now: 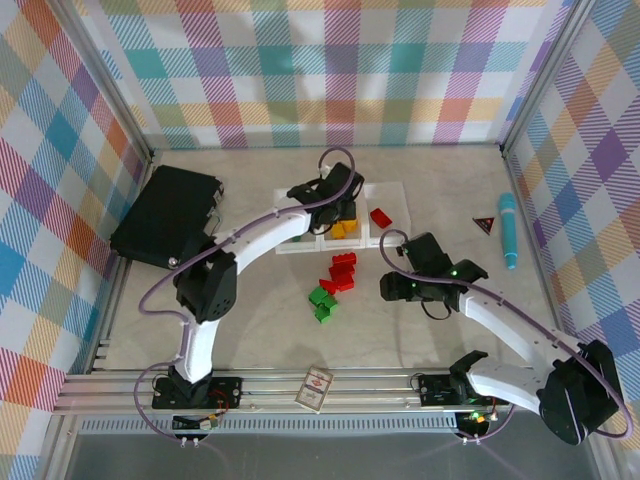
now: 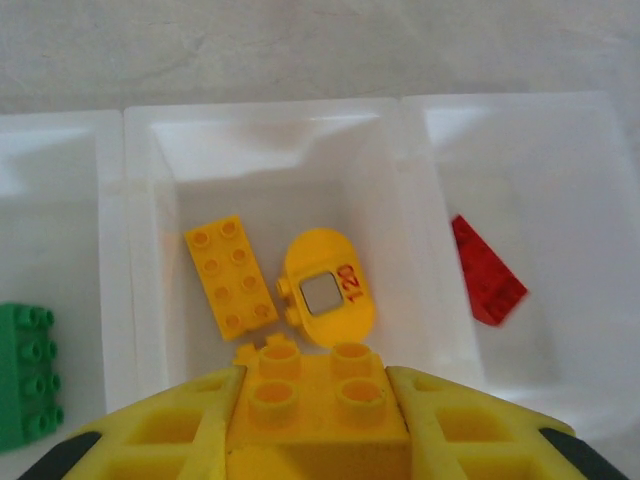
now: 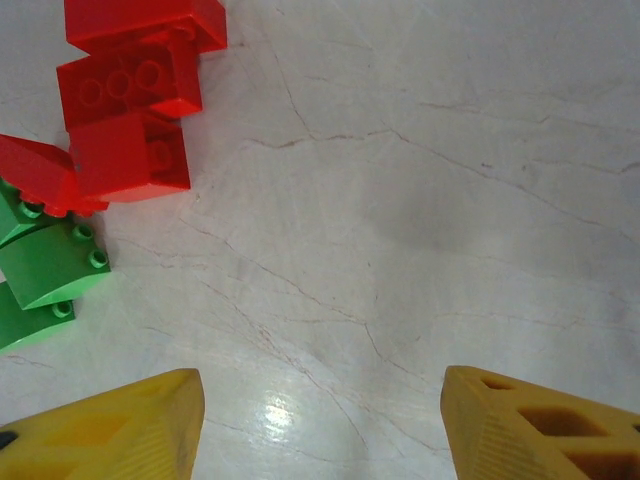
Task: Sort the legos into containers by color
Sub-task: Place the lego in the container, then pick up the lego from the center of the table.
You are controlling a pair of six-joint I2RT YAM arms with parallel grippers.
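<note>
Three white containers (image 1: 398, 200) joined in a row sit toward the far middle of the table (image 1: 450, 180). We see the left gripper (image 2: 318, 425) poised over the middle one, its fingers (image 2: 160, 440) closed tight on a square yellow brick (image 2: 318, 395) with four studs. Below it in that middle tray lie a long yellow brick (image 2: 230, 277) and, just to its right, a rounded yellow piece (image 2: 328, 288) marked 120. The right tray holds a red sloped piece (image 2: 485, 272) toward its left wall, and the left tray holds a green brick (image 2: 28, 375). From above, the left arm (image 1: 260, 232) crosses the left tray and hides most of it. Nearer than the trays, in the open middle of the table, the unsorted pile is bunched together: red legos (image 1: 342, 270) on the far side and green legos (image 1: 322, 302) meeting them on the near side. The right gripper (image 3: 320, 430) hangs low just right of this pile, its jaws standing well apart with bare table between them and gripping nothing; the pile lies off to its left, outside the fingers. A flat black box (image 1: 165, 215) lies at the far left. A teal cylinder (image 1: 510, 230) and a small dark triangle (image 1: 485, 224) lie at the far right, and a red-and-white card (image 1: 315, 388) rests at the near edge between the arm bases.
</note>
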